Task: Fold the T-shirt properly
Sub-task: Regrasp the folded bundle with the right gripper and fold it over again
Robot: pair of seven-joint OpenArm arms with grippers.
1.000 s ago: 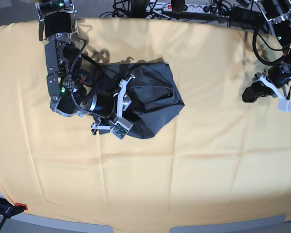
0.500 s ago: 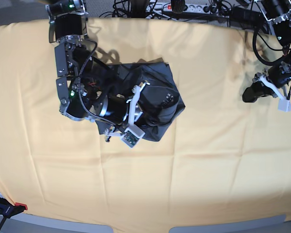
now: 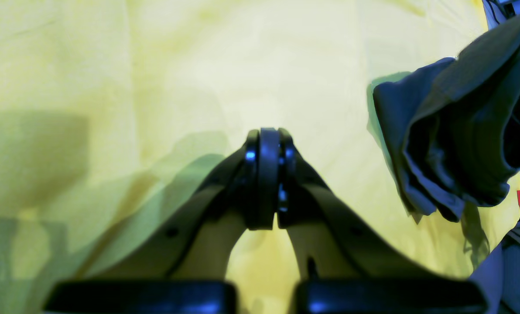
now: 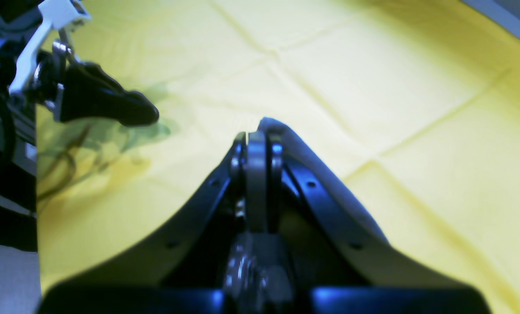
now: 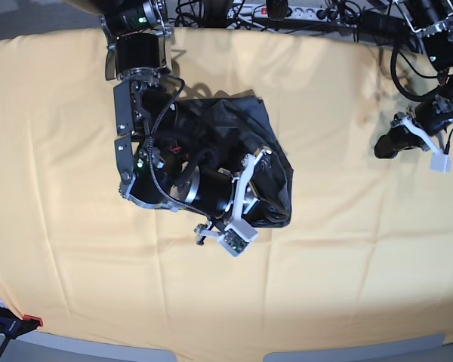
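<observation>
both pincers closed: right pincer (image 4: 256,144) over the bunched t-shirt (image 5: 245,132), grip unclear; left pincer (image 3: 268,144) empty, well apart.

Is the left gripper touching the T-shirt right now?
Apart. The base view shows the left gripper far from the T-shirt, with bare tablecloth between them.

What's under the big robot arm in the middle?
The crumpled dark T-shirt lies under the arm on the yellow tablecloth. The arm hides much of the shirt.
</observation>
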